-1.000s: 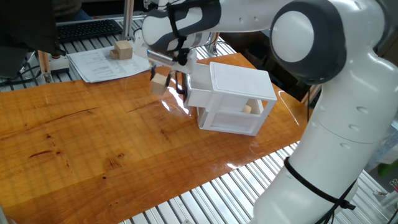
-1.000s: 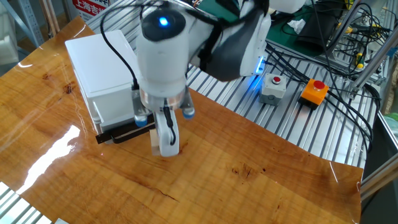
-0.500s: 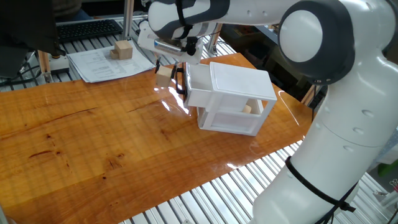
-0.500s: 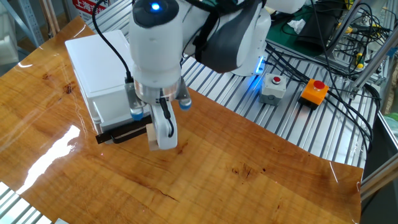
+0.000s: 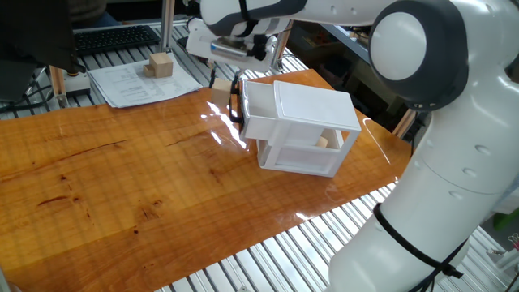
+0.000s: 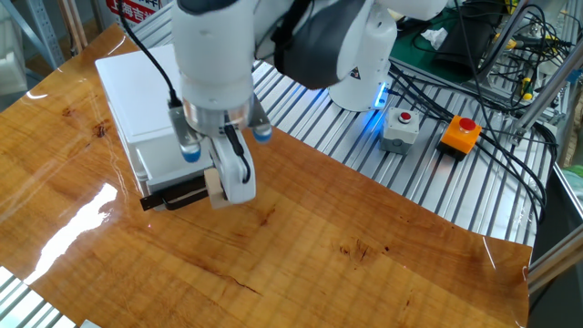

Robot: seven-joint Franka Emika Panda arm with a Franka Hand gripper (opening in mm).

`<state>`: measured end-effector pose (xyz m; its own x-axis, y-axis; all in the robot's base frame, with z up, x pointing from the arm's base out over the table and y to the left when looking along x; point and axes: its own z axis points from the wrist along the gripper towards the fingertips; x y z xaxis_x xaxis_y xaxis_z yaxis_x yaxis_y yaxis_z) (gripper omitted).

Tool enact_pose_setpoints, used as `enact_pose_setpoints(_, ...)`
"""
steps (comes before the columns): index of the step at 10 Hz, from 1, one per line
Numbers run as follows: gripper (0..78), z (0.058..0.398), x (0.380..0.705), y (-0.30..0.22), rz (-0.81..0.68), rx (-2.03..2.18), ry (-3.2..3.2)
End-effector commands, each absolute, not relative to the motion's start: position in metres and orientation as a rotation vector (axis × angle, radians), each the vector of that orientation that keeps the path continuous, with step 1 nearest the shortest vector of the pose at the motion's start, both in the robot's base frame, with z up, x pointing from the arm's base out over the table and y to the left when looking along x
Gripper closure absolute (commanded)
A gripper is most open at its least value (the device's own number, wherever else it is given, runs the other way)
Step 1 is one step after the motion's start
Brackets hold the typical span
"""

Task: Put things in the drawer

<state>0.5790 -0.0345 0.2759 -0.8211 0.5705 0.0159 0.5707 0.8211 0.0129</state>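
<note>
The claw (image 6: 221, 182) is gripping a small tan wooden cube (image 6: 214, 185) between its fingers and carrying it just above and in front of the drawer (image 5: 258, 104), near the black bar handle (image 6: 173, 192) of the white cabinet (image 5: 312, 122). The risk, as I judge it, is releasing too soon: the cube is hanging close to the drawer's front lip, so it could be dropping onto the worktop (image 5: 122, 178) or catching the handle instead of falling inside; a finger descending there could also be knocking the drawer shut. One fixed view is showing the open tray from above, another cube (image 5: 323, 142) sitting inside the cabinet's lower part and one more cube (image 5: 160, 65) on the papers (image 5: 138, 83) beyond, and also the fingers on either side of the held cube. The other fixed view is showing the fingers clamping the cube clearly, yet not the tray's interior.
</note>
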Motion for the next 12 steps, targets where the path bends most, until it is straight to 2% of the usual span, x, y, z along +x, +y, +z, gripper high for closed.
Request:
enact_pose_setpoints(1, 76.3, 0.2857, 0.5785, -0.045, -0.012, -0.871, -3.005)
enact_pose_setpoints(5, 76.3, 0.2887, 0.5765, -0.0499, 0.04, -0.809, -3.034)
enact_pose_setpoints(12, 76.3, 0.2888, 0.5766, -0.0498, 0.028, -0.814, -3.02)
